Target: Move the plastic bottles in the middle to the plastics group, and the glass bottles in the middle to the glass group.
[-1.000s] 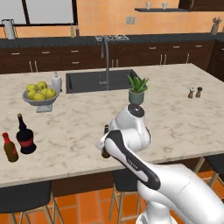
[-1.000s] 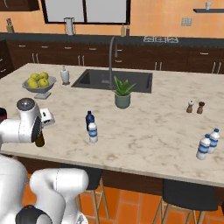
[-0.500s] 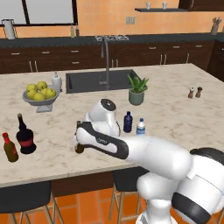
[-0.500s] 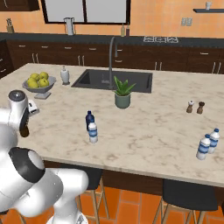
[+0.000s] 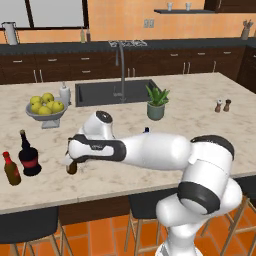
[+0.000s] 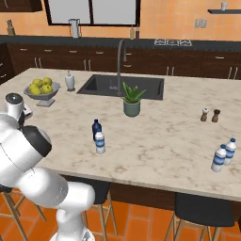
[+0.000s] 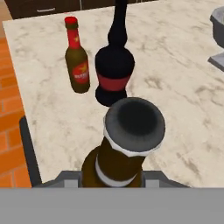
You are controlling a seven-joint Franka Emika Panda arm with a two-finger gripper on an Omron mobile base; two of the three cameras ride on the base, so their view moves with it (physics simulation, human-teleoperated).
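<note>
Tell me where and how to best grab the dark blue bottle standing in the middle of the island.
Grip the dark blue bottle around its slim body, coming in level from the sink side or its left. It stands upright, and the pale bottle with the blue cap stands close in front of it on the near side, so a near-side approach would likely bump that one.

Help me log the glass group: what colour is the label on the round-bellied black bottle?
Red, a band around the black bottle; the hand view shows it best.
</note>
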